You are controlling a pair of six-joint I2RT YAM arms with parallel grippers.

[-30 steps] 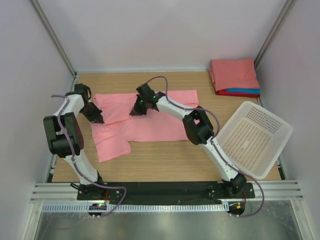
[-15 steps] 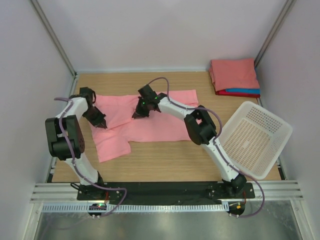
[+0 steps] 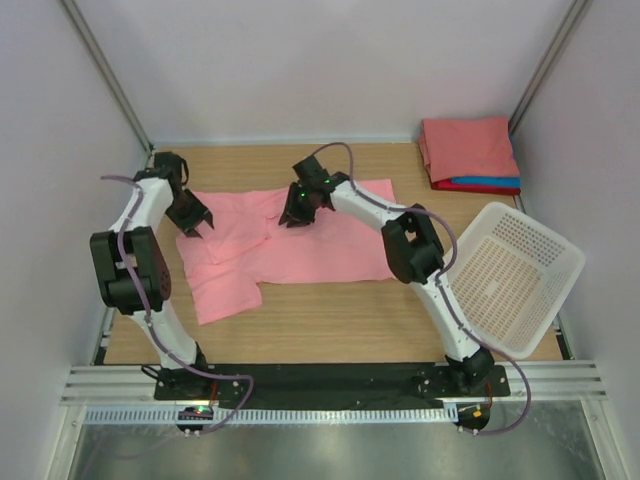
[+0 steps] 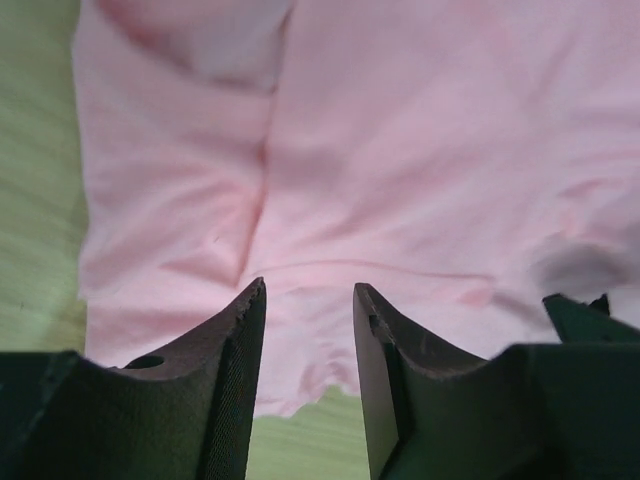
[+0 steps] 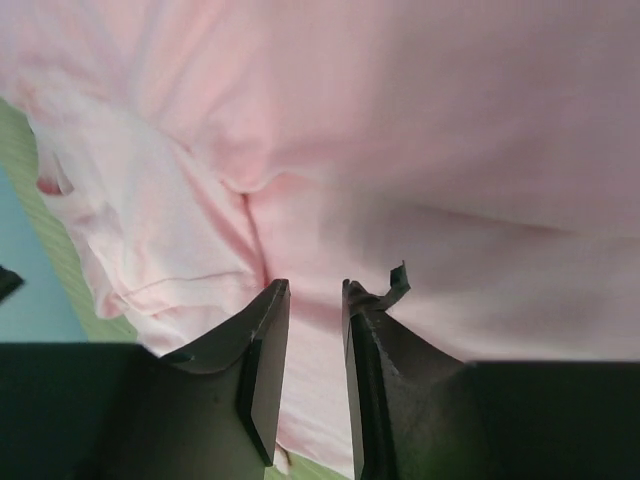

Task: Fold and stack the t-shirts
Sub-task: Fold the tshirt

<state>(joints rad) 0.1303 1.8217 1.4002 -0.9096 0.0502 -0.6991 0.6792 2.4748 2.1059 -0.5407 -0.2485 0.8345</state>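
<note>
A salmon-pink t-shirt (image 3: 320, 250) lies spread on the wooden table, one sleeve hanging toward the near left. My left gripper (image 3: 195, 222) hovers over the shirt's left edge. In the left wrist view the left gripper (image 4: 308, 288) is open and empty, with pink cloth (image 4: 400, 150) under it. My right gripper (image 3: 297, 212) sits over the shirt's far middle. In the right wrist view the right gripper (image 5: 315, 285) stands narrowly open above wrinkled cloth (image 5: 450, 120), with nothing between the jaws. A folded stack of t-shirts (image 3: 468, 150) lies at the far right: pink on top, blue and red edges below.
A white mesh basket (image 3: 505, 280) sits tilted at the right edge of the table. White walls and metal posts enclose the table on three sides. Bare wood (image 3: 330, 320) shows in front of the shirt.
Both grippers have moved a little toward the far side, the right one also to the right. The shirt's upper left part now lies flatter and more spread out.
</note>
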